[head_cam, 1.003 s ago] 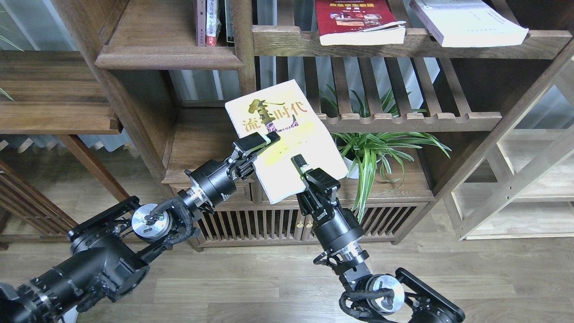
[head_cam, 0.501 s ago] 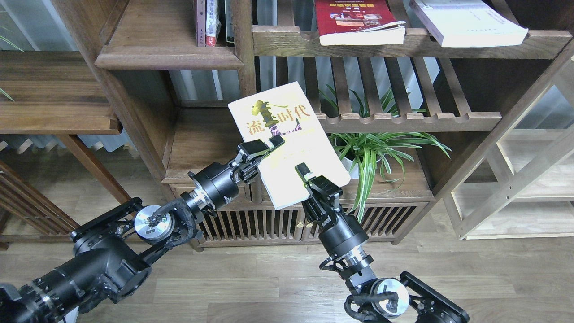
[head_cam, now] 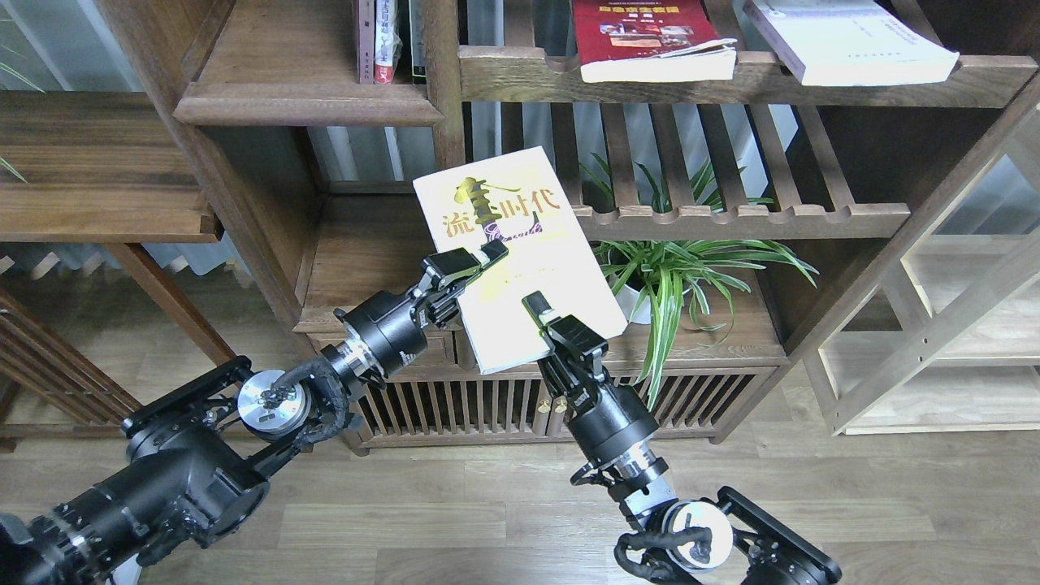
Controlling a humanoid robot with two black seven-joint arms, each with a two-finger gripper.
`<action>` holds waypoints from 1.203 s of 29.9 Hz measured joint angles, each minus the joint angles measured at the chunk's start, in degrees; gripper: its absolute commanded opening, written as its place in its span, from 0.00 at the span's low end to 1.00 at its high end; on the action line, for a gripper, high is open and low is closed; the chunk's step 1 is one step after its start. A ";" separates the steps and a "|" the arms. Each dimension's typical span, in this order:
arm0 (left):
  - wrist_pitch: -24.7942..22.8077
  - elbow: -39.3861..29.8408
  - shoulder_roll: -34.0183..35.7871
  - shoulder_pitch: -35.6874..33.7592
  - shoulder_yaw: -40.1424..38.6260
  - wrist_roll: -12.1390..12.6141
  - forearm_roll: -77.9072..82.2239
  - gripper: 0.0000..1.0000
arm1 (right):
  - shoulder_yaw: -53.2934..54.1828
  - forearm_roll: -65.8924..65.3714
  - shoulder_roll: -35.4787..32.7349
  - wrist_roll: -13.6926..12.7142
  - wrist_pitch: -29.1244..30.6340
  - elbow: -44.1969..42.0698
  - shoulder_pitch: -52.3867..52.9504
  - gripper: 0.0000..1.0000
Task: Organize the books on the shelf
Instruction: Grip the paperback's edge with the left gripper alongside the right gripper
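In front of bookcase, mid-air: cream book (head_cam: 520, 252), cover up, tilted, held clear of every shelf.
L gripper (head_cam: 467, 272): clamped on the book's left edge, one finger (head_cam: 463, 262) lying across the cover, below the title chars.
R gripper (head_cam: 543, 321): closed on the book's lower right edge, finger tip (head_cam: 535, 306) on the cover.
Red book (head_cam: 646, 36): flat on upper slatted rack (head_cam: 731, 77), top centre.
White book (head_cam: 845, 41): same rack, just right of red one, angled, not touching it.
Plank shelf (head_cam: 305, 101): upper left, w/ a few upright books (head_cam: 386, 41) at its right end.
Plant (head_cam: 674, 268): potted, on cabinet top (head_cam: 731, 337), right of held book, behind R arm.
Floor (head_cam: 455, 520): wood planks.
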 measured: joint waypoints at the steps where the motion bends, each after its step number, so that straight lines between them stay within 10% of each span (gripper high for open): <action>1: 0.00 0.00 0.02 0.00 0.02 0.01 0.05 0.04 | 0.01 -0.02 0.01 -0.01 0.00 0.00 0.01 0.91; 5: 0.00 -0.01 0.05 0.00 0.12 0.02 0.13 0.04 | 0.02 -0.05 0.02 -0.06 0.00 -0.03 0.01 0.86; 24: 0.04 -0.10 -0.19 0.10 0.40 0.05 0.49 0.05 | 2.11 0.16 -0.52 -0.05 0.01 -1.81 -0.22 0.04; 36: 0.04 -0.19 -0.16 0.10 0.34 -0.02 0.76 0.06 | 1.80 0.17 -0.48 -0.38 0.02 -2.42 -0.14 0.16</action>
